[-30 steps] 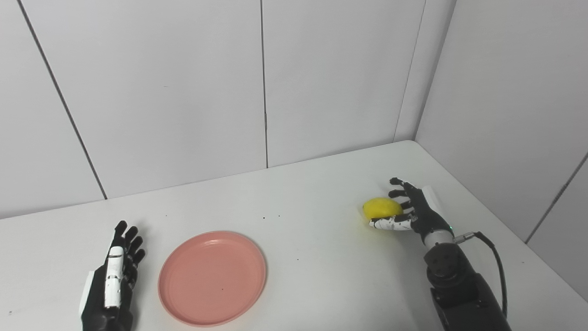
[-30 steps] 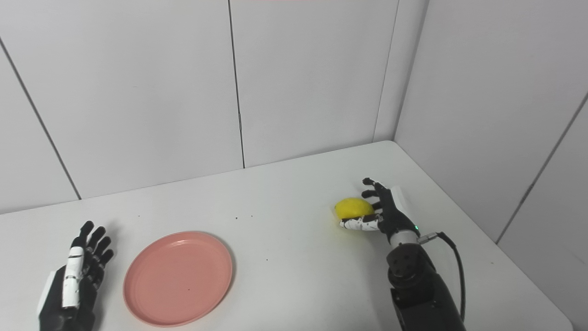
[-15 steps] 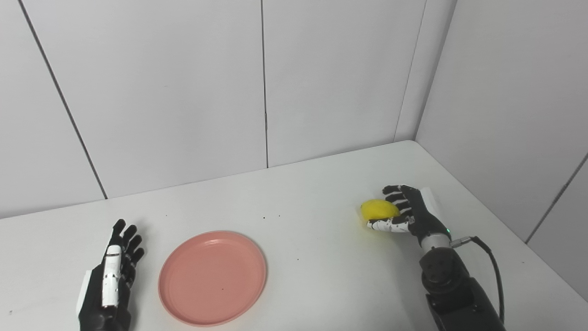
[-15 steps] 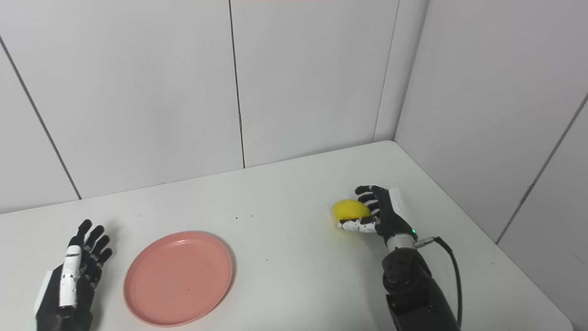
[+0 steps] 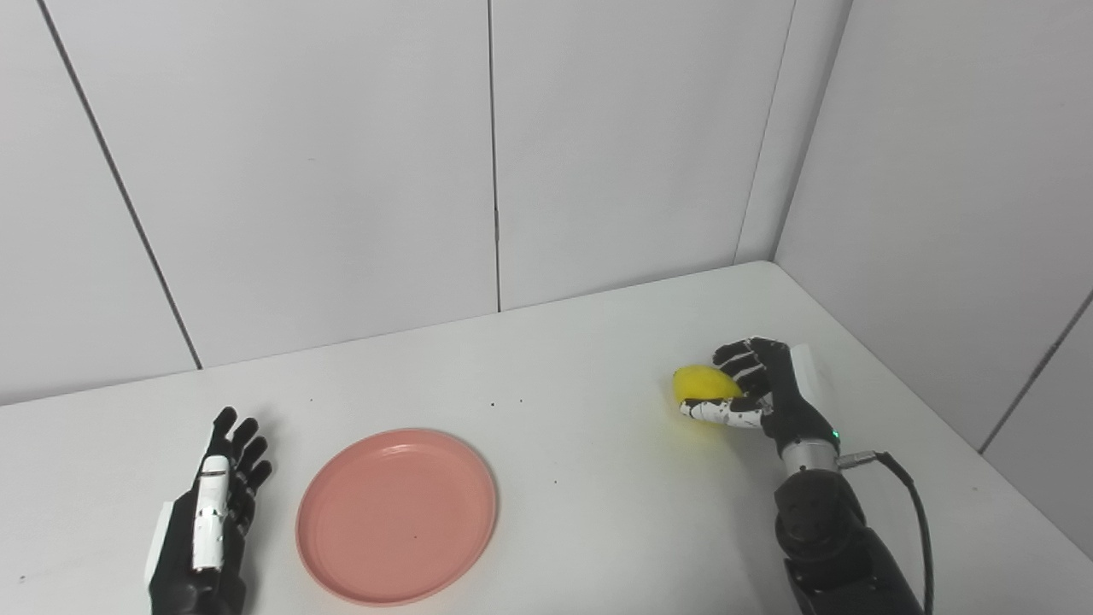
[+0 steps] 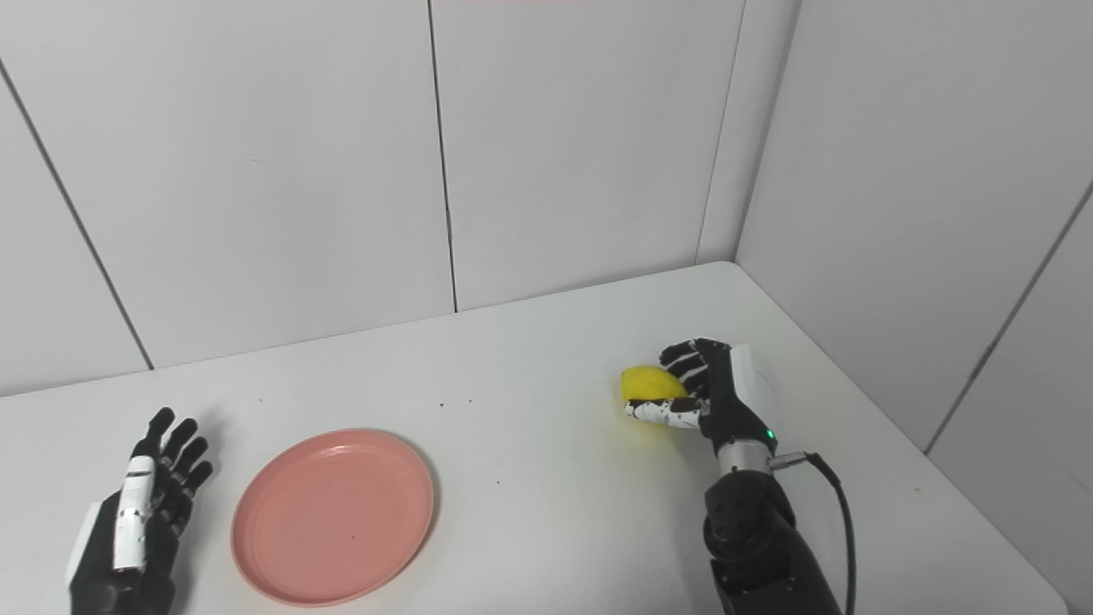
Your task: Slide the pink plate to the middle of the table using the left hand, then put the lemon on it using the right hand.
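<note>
A pink plate (image 5: 397, 516) lies flat on the white table (image 5: 589, 504), left of centre and near the front edge. Just left of it my left hand (image 5: 209, 525) rests open with its fingers spread, not touching the plate. At the right side a yellow lemon (image 5: 702, 383) sits in my right hand (image 5: 764, 393), whose dark fingers curl over its top and far side while the white thumb lies along its near side. The lemon still seems to rest on the table; its contact underneath is hidden.
White wall panels stand behind the table and along its right side, meeting at the back right corner. A black cable (image 5: 905, 495) loops from my right wrist. Bare tabletop lies between the plate and the lemon.
My right hand's fingers have curled from spread to closed over the lemon, and the hand has drawn slightly back. The left hand and the plate have stayed put.
</note>
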`<action>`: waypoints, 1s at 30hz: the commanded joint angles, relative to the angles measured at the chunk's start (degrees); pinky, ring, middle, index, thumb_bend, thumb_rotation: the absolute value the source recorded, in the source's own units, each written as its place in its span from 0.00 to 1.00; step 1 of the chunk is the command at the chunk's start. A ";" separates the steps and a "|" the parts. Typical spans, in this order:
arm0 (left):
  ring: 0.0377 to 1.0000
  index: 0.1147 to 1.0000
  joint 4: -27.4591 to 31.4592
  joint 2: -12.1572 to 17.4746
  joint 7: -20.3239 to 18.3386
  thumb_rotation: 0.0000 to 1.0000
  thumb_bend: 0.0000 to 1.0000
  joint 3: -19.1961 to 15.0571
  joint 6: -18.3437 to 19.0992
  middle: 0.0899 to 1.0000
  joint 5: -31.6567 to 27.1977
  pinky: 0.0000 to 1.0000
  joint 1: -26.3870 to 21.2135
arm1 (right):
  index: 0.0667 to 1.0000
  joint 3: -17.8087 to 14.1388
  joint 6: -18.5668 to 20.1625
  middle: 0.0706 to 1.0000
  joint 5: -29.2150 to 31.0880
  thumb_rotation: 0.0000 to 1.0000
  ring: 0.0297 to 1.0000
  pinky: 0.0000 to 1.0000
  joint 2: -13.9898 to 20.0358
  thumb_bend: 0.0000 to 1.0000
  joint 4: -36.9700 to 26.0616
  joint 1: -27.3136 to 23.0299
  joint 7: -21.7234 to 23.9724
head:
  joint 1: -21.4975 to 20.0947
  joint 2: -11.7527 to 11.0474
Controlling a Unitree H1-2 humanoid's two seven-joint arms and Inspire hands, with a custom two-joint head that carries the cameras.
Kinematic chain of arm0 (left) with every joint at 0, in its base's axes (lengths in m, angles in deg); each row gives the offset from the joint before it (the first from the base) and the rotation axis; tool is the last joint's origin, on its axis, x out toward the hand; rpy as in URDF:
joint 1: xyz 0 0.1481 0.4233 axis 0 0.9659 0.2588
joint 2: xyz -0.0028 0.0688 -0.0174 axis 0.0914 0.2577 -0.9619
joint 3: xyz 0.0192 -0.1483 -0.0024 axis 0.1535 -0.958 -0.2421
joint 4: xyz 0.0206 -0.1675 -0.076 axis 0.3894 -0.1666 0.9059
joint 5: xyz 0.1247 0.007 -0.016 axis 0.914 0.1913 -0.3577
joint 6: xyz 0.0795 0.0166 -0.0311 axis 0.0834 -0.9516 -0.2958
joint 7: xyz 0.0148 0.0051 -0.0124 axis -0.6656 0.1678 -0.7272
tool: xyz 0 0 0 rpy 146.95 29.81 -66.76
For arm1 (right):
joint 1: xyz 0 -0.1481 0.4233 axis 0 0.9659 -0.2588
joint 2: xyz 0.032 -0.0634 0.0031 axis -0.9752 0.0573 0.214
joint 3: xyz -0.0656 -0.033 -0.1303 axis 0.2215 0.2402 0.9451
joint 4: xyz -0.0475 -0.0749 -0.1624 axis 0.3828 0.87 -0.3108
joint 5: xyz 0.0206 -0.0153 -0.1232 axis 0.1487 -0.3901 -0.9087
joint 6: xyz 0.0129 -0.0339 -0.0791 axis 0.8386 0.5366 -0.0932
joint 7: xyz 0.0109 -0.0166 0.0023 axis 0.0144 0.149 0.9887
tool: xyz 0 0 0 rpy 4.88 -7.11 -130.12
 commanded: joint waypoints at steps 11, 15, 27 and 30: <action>0.95 0.94 1.21 -0.04 0.27 1.00 0.34 0.54 -2.37 0.94 1.35 0.93 -0.86 | 0.48 -1.95 -8.45 0.44 4.25 0.00 0.42 0.44 -0.94 0.52 -5.01 -1.46 -3.52 | 0.40 0.09; 0.94 0.94 1.30 -0.25 0.13 1.00 0.34 0.52 -2.52 0.94 1.50 0.92 -0.77 | 0.48 -1.29 -9.41 0.44 4.15 0.00 0.43 0.46 -1.80 0.52 -6.93 -2.17 -3.64 | 1.04 0.12; 0.93 0.94 0.87 -0.45 0.32 1.00 0.36 0.51 -2.90 0.94 2.12 0.92 -0.72 | 0.46 -0.50 -15.56 0.46 10.79 0.00 0.42 0.44 -6.45 0.52 -7.51 -4.56 -2.93 | 1.44 0.06; 0.93 0.94 0.13 -0.31 0.15 1.00 0.36 0.54 -3.88 0.94 2.29 0.91 -0.77 | 0.47 0.68 -14.70 0.47 12.04 0.00 0.40 0.39 -8.67 0.52 -8.53 -4.85 -2.03 | 1.44 0.06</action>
